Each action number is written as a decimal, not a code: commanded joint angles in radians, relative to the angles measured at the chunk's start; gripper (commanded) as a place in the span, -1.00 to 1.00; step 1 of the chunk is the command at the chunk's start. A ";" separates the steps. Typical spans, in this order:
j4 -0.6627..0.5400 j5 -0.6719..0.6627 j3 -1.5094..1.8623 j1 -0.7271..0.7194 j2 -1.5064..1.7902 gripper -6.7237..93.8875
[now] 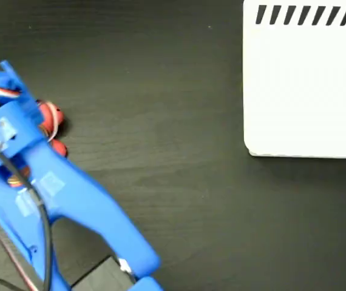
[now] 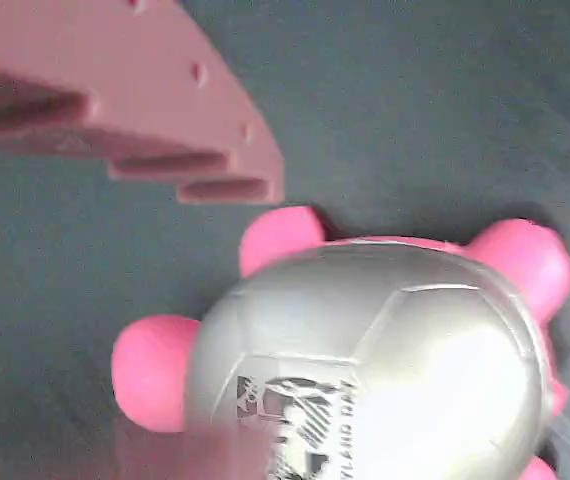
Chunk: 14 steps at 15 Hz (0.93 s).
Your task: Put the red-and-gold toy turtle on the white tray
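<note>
Blue arm [image 1: 57, 200] covers most of the red-and-gold toy turtle [image 1: 50, 124] near the table's [image 1: 173, 182] left edge; the white tray [image 1: 303, 91] fills the far right corner. Whether the gripper [image 2: 195, 300] is open or closed cannot be told.

Your blue arm [image 1: 70, 200] reaches in from the lower left of the fixed view — wrist low, cable along it. Gripper [image 1: 30, 130] points down; one finger [image 2: 135, 110] shows at the wrist view's top left — jaw gap unreadable.
</note>
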 commanded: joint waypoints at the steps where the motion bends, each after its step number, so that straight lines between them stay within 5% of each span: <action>1: 0.005 0.015 -0.055 -0.021 0.029 -0.09; 2: 0.008 0.018 -0.049 -0.021 0.035 -0.07; 4: 0.003 0.018 -0.025 -0.011 0.046 0.26; 14: -0.126 -0.043 0.060 0.018 -0.075 0.26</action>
